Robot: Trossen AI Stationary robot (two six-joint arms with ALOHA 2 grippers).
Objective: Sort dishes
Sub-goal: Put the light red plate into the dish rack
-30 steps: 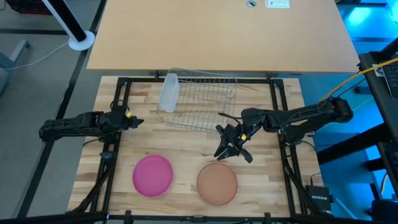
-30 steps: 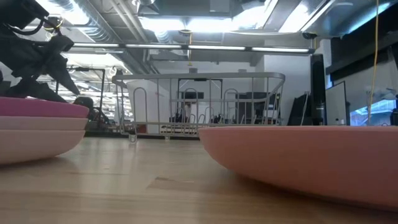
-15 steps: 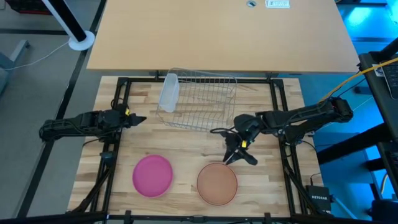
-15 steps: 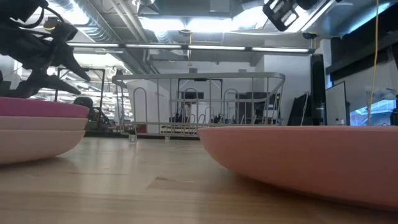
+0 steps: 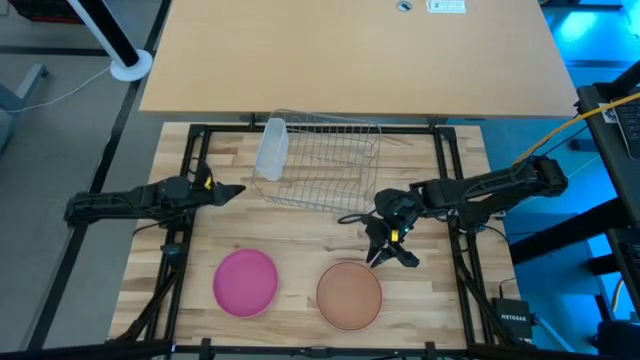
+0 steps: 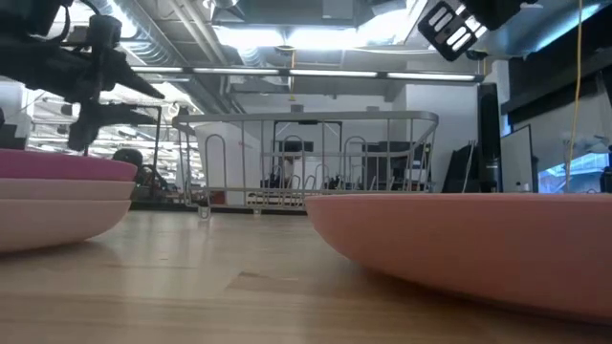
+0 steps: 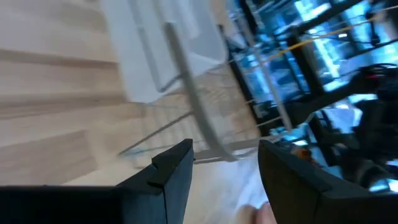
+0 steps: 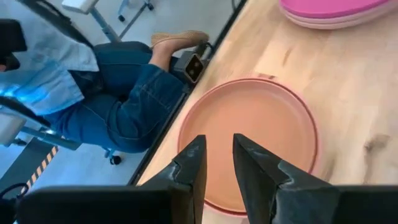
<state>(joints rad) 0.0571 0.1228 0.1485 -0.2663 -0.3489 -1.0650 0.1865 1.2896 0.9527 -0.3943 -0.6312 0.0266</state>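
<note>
A magenta plate (image 5: pixel 246 281) lies at the table's near left, stacked on a pale peach plate (image 6: pixel 48 218). To its right a tan-brown plate (image 5: pixel 349 294) lies flat on the wood. My right gripper (image 5: pixel 391 256) hovers above that plate's far right rim. Its fingers are a narrow gap apart, slanting down, with nothing between them (image 8: pixel 217 152). My left gripper (image 5: pixel 236 190) stands open at the left, pointing about level toward the wire rack (image 5: pixel 322 160). It holds nothing (image 7: pixel 224 158).
A translucent rectangular tub lies against the rack's left end. Dark frame rails (image 5: pixel 452 200) run along both sides of the table. A seated person (image 8: pixel 118 106) is just beyond the near edge. Bare wood lies between the rack and the plates.
My right gripper has sunk toward the tan-brown plate, shifted a little toward the table's right edge and tipped further downward. My left gripper has tipped up from pointing down to nearly level and edged toward the rack. The plates have stayed put.
</note>
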